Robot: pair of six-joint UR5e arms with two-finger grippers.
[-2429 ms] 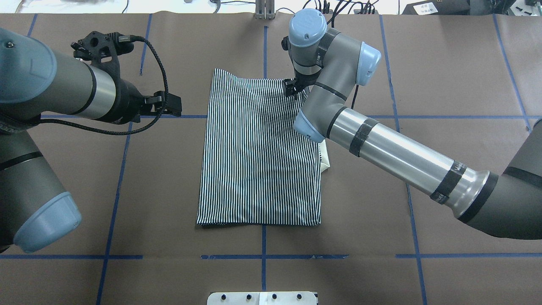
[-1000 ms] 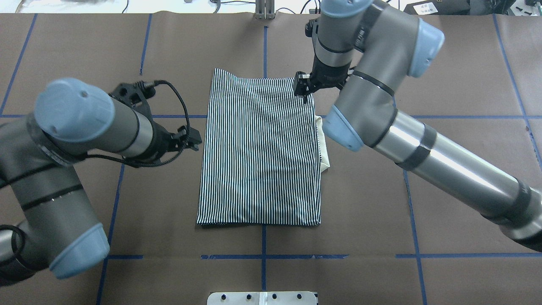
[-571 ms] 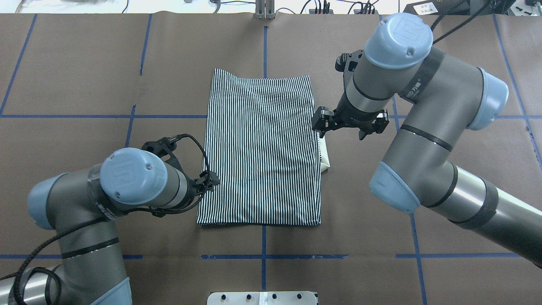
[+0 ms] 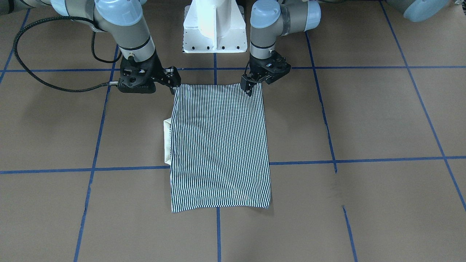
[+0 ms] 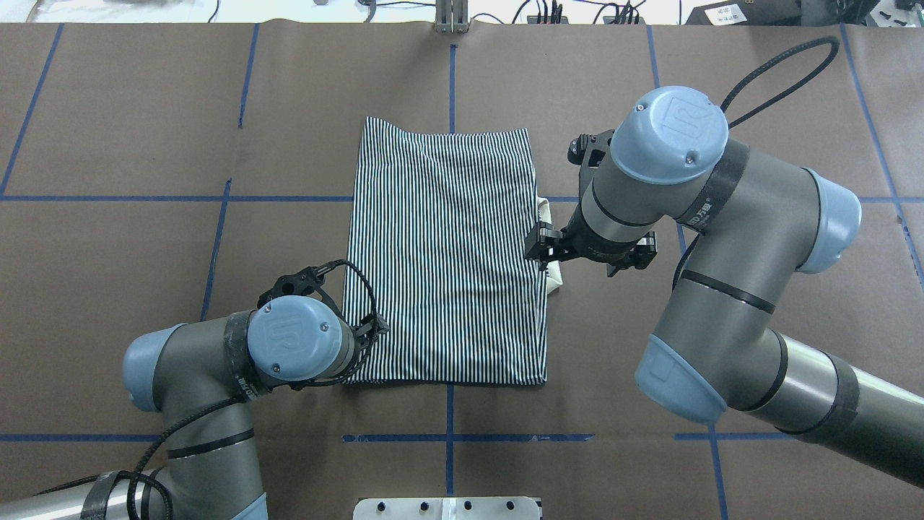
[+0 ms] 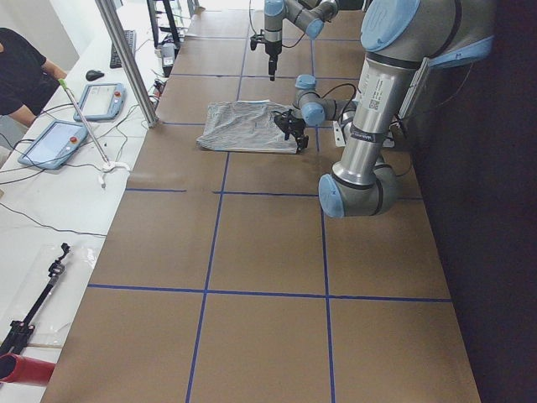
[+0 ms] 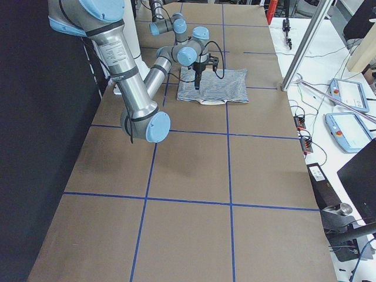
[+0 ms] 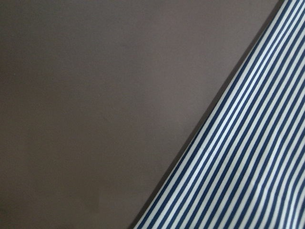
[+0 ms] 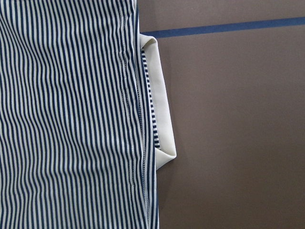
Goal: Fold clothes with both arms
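Observation:
The striped polo shirt (image 5: 444,253) lies flat on the brown table, folded into a long rectangle, with its white collar (image 5: 552,278) sticking out of the right edge. In the overhead view my left gripper (image 5: 374,334) is over the shirt's left edge near the robot-side corner. My right gripper (image 5: 543,249) is at the right edge by the collar. Both look open and hold nothing. In the front-facing view the shirt (image 4: 218,145) has my left gripper (image 4: 249,87) and right gripper (image 4: 174,82) at its two robot-side corners. The right wrist view shows the collar (image 9: 159,109).
The white pedestal base (image 4: 213,29) stands at the robot-side table edge. Blue tape lines (image 5: 447,437) cross the brown cover. Beyond the far table edge a side bench holds tablets (image 6: 54,138) and a metal post (image 6: 126,59), with a person (image 6: 21,71) beside it.
My right gripper left the shirt's far right corner and moved back along the right edge to the collar. My left arm swung in from the left to the shirt's robot-side left corner.

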